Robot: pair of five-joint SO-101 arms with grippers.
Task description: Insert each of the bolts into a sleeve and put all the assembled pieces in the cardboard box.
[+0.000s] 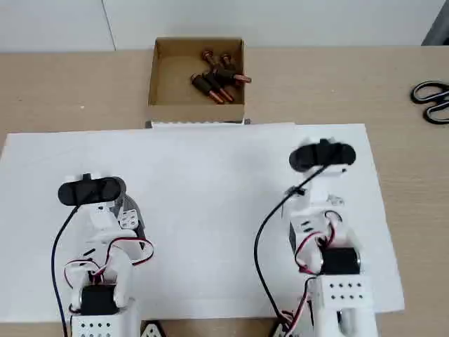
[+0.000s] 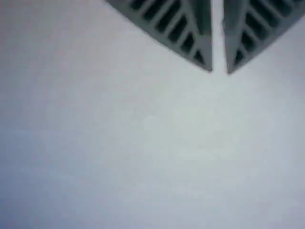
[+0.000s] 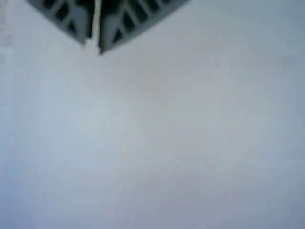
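High view has the bolt-and-sleeve pieces (image 1: pixel 217 78) heaped in the cardboard box (image 1: pixel 160 77), toward its right wall. The box stands on the surface (image 1: pixel 70 84) beyond the white sheet (image 1: pixel 210 182). The task looks finished, so parking both arms well back suits. The left gripper (image 2: pixel 219 70) and right gripper (image 3: pixel 94 46) hang over the sheet, each pressed nearly together and holding nothing.

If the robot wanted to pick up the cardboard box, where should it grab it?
The cardboard box is open-topped with thin upright walls, so probably pinch the near wall's rim from above, one jaw inside, one outside. The assembled pieces lie toward its right, leaving the left end free.
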